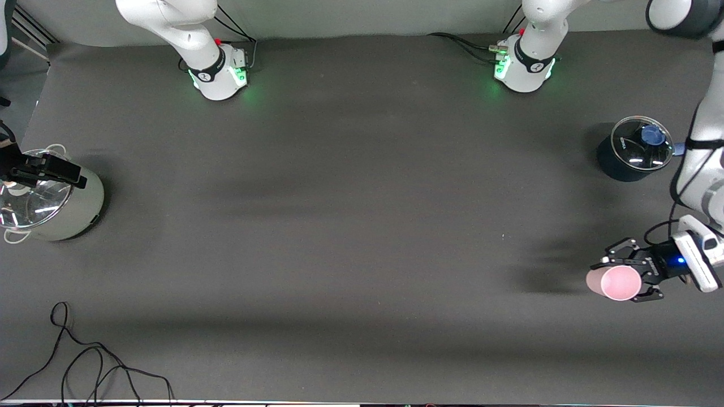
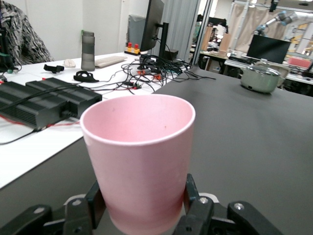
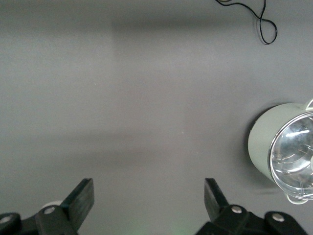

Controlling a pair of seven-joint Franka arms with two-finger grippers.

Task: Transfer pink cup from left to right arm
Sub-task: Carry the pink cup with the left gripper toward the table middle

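Fingers (image 2: 96, 201) of the left end effector (image 1: 626, 281) clamp the pink cup (image 1: 617, 282) low on its tapered wall, one pad on each side, rim pointing up. The cup is lifted off the table (image 1: 350, 226) and hangs over the left arm's end, over the part close to the front camera. In the left wrist view the cup (image 2: 139, 161) fills the middle of the frame, inside empty as far as can be seen.

Right end effector (image 1: 42, 169) hangs over the pale green lidded pot (image 1: 54, 206) at the right arm's end of the table, fingers (image 3: 78, 200) spread wide with nothing between them. The pair are well apart, almost the whole table between them.

Dark pot with a glass lid and blue knob (image 1: 633, 148) stands on the table farther from the front camera than the cup. Loose black cable (image 1: 85, 362) lies near the front edge at the right arm's end.

Judgement: handover not yet begun; both arms need to meet mid-table.

Risks:
- Grip sits near the narrow base, so the smooth taper may slip or tilt during travel.
- Right fingers may strike the rim or the left fingers if the free wall is misjudged.
- Left release before the right closes drops the cup.
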